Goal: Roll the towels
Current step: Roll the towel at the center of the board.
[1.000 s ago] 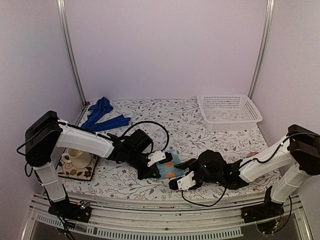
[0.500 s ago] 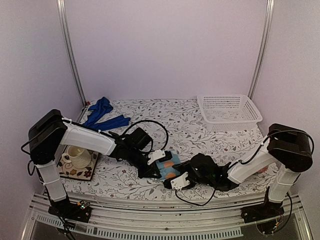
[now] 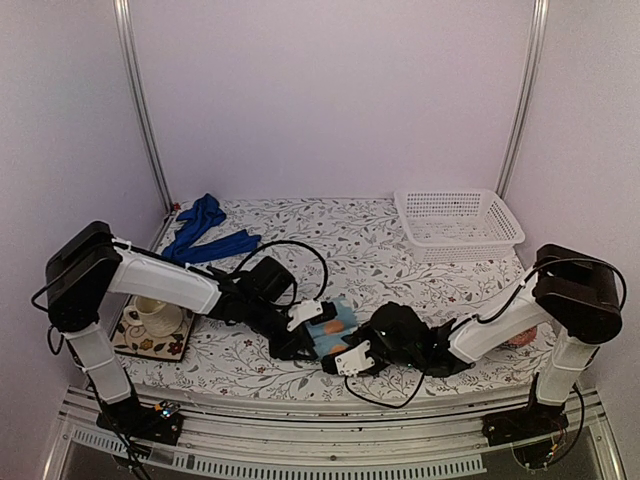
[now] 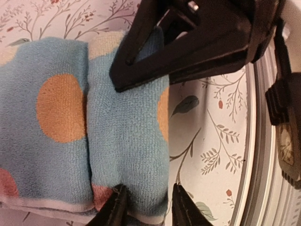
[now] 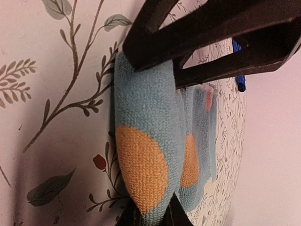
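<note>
The left arm's fingers (image 3: 298, 340) and the right arm's fingers (image 3: 348, 340) are brought together from opposite sides on the small light-blue terry towel with orange and white spots (image 3: 335, 322). It lies close to the near edge of the floral-patterned counter (image 3: 350, 250), about midway along it. The long royal-blue towel (image 3: 205, 235) is left crumpled and unrolled at the far left corner, so it is judged to be dealt with afterwards.

From the left wrist, the spotted towel (image 4: 61, 117) is seen partly rolled: a thick fold lies beside the flat remainder. The left fingers (image 4: 181, 209) are set narrowly apart astride one end of that fold, with cloth being released between them. The right fingers (image 4: 188, 52) are closed to a point on its other end.

From the right wrist, the roll (image 5: 146, 141) is seen end-on as a plump bulge standing off the counter (image 5: 56, 94). The right fingers (image 5: 171, 217) are nipped on its near end, the left fingers (image 5: 211, 23) opening at its far end. The near end is probably held so that the roll is kept tight; a slipped end could let it loosen.
</note>
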Controlling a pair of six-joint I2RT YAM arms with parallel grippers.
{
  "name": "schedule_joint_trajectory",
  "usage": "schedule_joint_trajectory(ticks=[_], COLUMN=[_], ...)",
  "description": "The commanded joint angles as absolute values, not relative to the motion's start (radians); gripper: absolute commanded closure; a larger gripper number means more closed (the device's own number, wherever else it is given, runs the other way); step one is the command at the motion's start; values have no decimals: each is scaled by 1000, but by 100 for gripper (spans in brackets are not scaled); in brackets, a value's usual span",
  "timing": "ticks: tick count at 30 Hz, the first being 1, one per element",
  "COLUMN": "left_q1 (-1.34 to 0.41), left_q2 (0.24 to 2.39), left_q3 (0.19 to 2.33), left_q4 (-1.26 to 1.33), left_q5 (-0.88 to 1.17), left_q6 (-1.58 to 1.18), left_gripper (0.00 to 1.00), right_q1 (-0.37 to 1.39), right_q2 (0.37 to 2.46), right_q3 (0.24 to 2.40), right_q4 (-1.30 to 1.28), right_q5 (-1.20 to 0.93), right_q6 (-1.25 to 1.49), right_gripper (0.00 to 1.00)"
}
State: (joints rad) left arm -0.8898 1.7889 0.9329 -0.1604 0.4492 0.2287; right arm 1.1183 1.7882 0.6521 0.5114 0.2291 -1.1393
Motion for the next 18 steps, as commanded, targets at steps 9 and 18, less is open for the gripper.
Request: schedule_joint_trajectory(ticks=[9,18], left_q1=[-982,-1145], left_q2=[1539,1456], left_q3=[765,616], left_q4=[-61,161], left_q5=[123,-194], left_q6=[177,169], left_gripper=[3,3], right_q1=[1063,1019], right_q2=[1731,1783], right_q3=[802,950], right_q4=[126,-123], right_q5=[7,-140], right_q6=[-989,-911], right_gripper=[90,91])
